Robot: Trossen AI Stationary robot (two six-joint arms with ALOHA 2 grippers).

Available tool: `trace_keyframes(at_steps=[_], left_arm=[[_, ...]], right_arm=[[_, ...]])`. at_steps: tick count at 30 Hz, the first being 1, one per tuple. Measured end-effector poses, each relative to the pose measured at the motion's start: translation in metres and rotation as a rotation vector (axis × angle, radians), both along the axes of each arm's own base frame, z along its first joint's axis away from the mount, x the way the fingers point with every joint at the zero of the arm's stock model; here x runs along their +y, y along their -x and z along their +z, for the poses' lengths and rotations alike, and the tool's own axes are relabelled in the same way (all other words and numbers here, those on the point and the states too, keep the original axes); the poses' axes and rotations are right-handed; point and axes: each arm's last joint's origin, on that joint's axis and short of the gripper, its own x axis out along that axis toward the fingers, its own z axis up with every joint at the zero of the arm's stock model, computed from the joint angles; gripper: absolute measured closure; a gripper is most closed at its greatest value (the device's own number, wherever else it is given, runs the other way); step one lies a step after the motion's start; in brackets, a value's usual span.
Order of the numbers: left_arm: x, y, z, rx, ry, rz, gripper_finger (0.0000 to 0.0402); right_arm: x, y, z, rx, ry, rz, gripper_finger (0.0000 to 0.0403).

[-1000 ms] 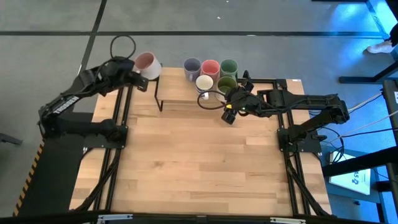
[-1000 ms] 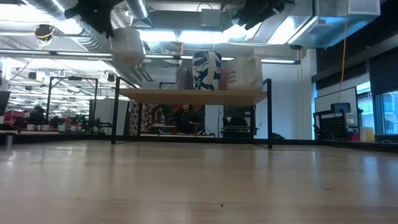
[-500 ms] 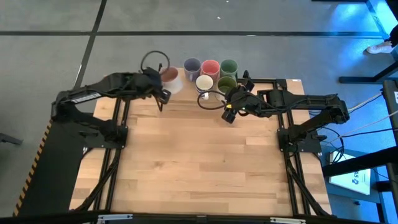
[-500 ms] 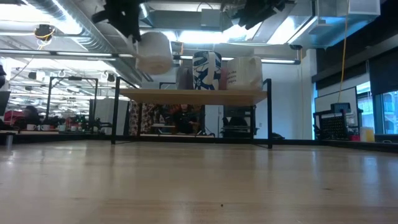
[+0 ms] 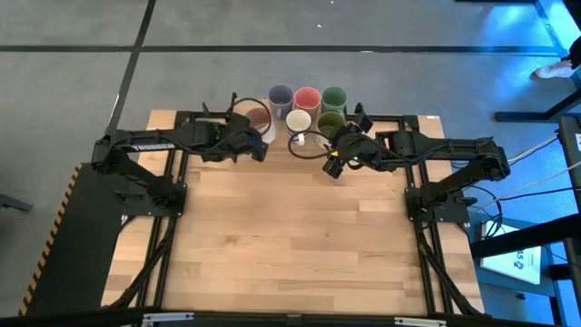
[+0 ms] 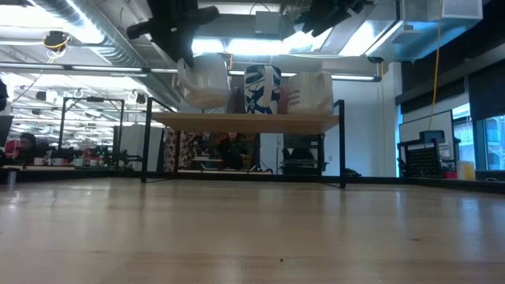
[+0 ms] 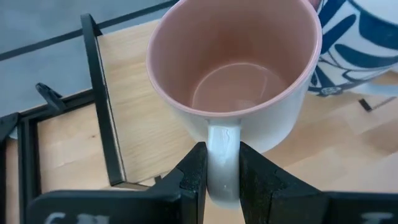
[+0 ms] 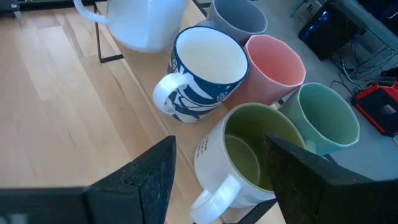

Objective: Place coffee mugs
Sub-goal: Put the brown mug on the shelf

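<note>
Left gripper (image 7: 217, 171) clamped on pink mug (image 7: 233, 74) handle, top centre of high view beside other mugs (image 5: 307, 109). Right gripper (image 8: 214, 168) open near olive mug (image 8: 252, 152).

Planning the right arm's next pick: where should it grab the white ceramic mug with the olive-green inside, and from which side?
Its handle, from the open table side where the right gripper hovers: the loop juts that way, while the blue-patterned mug, coral pink mug and green mug crowd its other sides. Left gripper holds the dusty pink mug.

Mug lettering (image 8: 204, 148), perhaps; unreadable.
</note>
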Motion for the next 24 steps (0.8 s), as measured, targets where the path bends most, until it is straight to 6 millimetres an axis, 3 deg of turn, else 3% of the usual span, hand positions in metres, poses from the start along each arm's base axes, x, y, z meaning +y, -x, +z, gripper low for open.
trace_keyframes(at_steps=[10,20,24], left_arm=[[0.001,-0.023,-0.016,-0.007,-0.021,0.024,0.0343],[0.003,-0.03,-0.019,-0.039,-0.024,0.047,0.0343],[0.003,-0.03,-0.019,-0.044,-0.035,0.054,0.0313]], right_arm=[[0.0,-0.003,0.003,-0.043,0.0,0.0,0.0178],[0.0,-0.002,0.002,-0.036,0.0,0.001,0.0178],[0.0,-0.002,0.002,-0.036,0.0,0.001,0.0178]])
